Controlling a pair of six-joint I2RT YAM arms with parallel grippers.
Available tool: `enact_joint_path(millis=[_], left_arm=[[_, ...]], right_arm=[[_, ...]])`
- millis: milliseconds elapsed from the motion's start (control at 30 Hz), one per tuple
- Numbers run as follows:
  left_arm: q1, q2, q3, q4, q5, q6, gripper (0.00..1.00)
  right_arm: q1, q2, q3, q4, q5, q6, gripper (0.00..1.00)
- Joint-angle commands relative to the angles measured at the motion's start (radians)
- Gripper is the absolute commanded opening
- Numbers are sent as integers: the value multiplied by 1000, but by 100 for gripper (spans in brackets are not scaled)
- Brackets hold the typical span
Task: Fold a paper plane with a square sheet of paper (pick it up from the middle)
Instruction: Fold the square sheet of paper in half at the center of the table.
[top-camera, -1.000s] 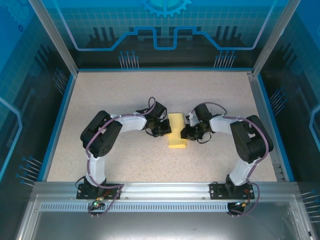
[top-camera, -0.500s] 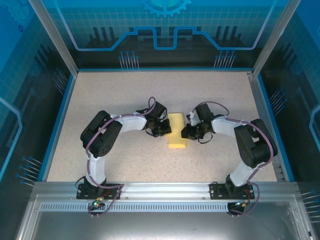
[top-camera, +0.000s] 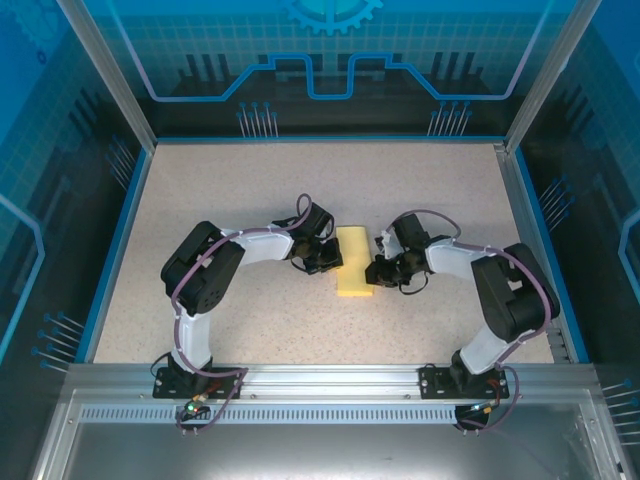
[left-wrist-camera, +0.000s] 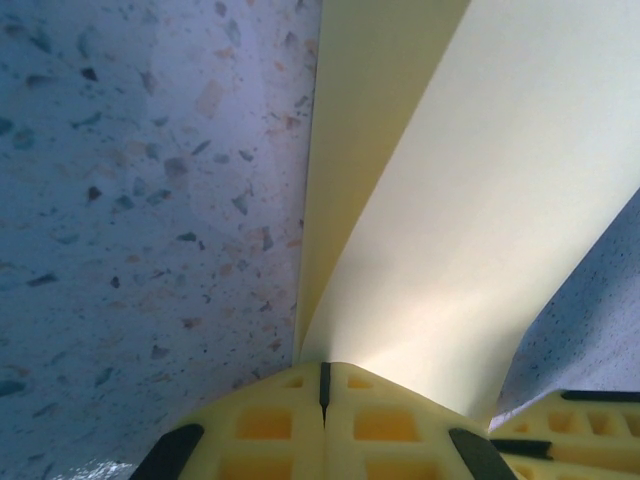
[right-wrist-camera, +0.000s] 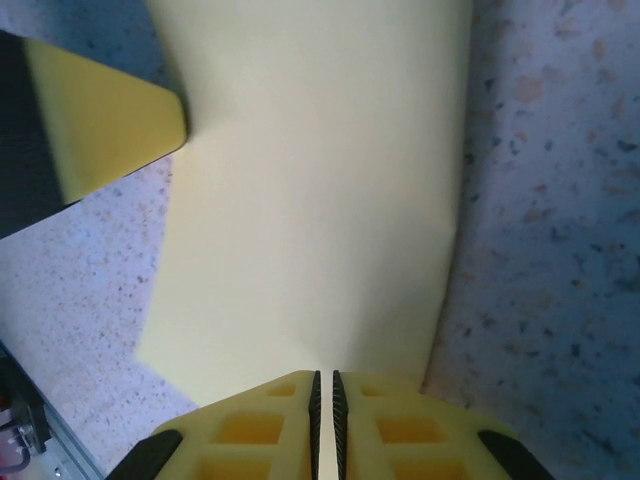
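Overhead camera looks down; wrist cameras closely share the paper

So the table is a speckled beige slab with a blue rim, and lying on it around the middle is the square sheet of paper, pale yellow, folded into a narrow strip.

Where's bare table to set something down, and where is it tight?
Free: the far table strip between the sheet of paper and the back wall, and the near strip along the aluminium rail. Crowded: the centre, where the left gripper and right gripper flank the paper.
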Motion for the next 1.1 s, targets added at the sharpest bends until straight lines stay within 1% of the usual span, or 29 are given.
enact_joint_path(millis=[0,233,333,533,700,800,967,1067], left_arm=[[-14,74,-24,-136,-65,23,0],[-15,74,-28,-138,-66,23,0],[-15,73,-29,-137,-66,23,0],[-17,73,-28,-138,-68,21,0],[-19,74,-26,-138,-67,23,0],[-19,74,-23,-141,-67,26,0],[-18,73,-21,-143,-67,29,0],[-20,72,-20,-144,-67,33,0]], right_arm=[[23,-19,-24,-15,-18,10,15],[32,23,-80,7,10,27,14],[31,12,-87,-6,15,24,14],[37,-66,-87,-11,-5,44,15],[36,-33,-129,4,26,49,14],[37,-37,-106,-3,26,54,14],[33,-126,-10,-19,43,64,15],[27,-113,45,-3,59,72,15]])
